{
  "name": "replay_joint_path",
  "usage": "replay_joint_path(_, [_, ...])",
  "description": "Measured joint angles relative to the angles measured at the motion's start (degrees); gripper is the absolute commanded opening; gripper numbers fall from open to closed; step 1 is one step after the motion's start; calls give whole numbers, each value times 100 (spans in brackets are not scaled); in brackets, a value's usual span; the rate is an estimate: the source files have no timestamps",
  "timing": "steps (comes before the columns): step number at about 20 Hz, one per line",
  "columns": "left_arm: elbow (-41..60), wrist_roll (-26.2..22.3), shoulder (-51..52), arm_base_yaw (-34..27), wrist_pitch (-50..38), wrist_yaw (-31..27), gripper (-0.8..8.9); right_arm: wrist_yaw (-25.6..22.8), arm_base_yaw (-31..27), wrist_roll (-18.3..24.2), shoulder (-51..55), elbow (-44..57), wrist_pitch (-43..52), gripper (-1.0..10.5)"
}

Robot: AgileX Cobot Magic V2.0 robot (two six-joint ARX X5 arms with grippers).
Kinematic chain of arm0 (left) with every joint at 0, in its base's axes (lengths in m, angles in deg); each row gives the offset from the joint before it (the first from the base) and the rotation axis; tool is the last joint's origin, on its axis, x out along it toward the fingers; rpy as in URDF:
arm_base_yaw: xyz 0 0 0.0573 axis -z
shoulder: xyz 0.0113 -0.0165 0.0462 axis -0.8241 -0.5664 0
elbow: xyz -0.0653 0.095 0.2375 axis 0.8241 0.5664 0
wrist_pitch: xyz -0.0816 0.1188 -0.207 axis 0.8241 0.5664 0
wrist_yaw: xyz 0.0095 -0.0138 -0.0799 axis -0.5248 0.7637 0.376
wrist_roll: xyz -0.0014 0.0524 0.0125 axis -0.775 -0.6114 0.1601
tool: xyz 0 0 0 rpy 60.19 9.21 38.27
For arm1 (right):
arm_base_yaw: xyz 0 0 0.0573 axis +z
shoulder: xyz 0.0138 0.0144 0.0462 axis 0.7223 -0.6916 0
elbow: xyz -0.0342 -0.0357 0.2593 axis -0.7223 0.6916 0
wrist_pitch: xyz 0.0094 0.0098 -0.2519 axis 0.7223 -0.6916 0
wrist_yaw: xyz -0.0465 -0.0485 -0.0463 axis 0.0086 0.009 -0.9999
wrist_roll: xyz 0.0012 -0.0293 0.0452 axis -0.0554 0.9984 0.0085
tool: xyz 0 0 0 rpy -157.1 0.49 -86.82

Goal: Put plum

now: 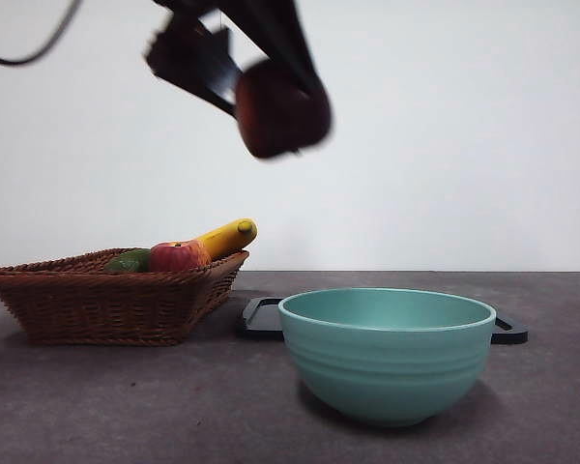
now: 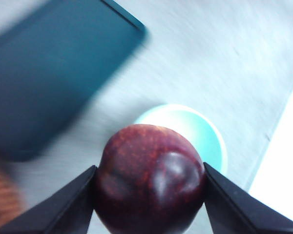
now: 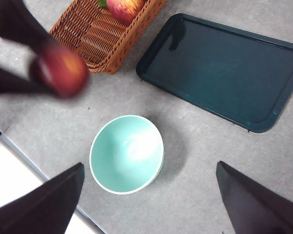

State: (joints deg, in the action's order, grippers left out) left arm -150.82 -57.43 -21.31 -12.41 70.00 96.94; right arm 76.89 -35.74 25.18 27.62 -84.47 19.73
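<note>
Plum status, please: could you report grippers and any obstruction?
Left gripper shut on plum, high above table. Right gripper open, waiting. Bowl below, nothing blocking.

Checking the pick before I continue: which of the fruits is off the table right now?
The plum, dark maroon, clamped between the left gripper fingers high in the air. The red-yellow apple, banana and green fruit lie in the wicker basket.

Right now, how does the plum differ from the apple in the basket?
The plum is dark maroon; the apple is brighter red with yellow. The plum is held in the air between the jaws of the left gripper, above the table; the apple rests in the wicker basket beside a banana and a green fruit. The plum looks blurred in the front view; the apple is sharp. Both are round fruits.
</note>
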Motion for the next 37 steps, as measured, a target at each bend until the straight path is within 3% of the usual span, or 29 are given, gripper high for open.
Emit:
replay_joint_path(7, [0,-79,-1123,697,-339,-4,240,0,0,0,0,0,0,431])
replay_joint_path(13, [0,-264,-1753,892,-592,-216,241,0,0,0,0,0,0,431])
replay_joint_path(22, [0,-472,-2114,1027,-693,-455,250,0,0,0,0,0,0,431])
replay_joint_path(26, [0,-483,-2114,1060,-697,-457,350,0,0,0,0,0,-2,431])
replay_joint_path(31, [0,-496,-2114,1078,-684,-457,360,0,0,2,0,0,0,431])
replay_joint_path(33, [0,-496,-2114,1080,-684,-457,417,0,0,0,0,0,0,431])
replay_joint_path(37, [0,-496,-2114,1082,-675,-457,404,0,0,2,0,0,-2,431])
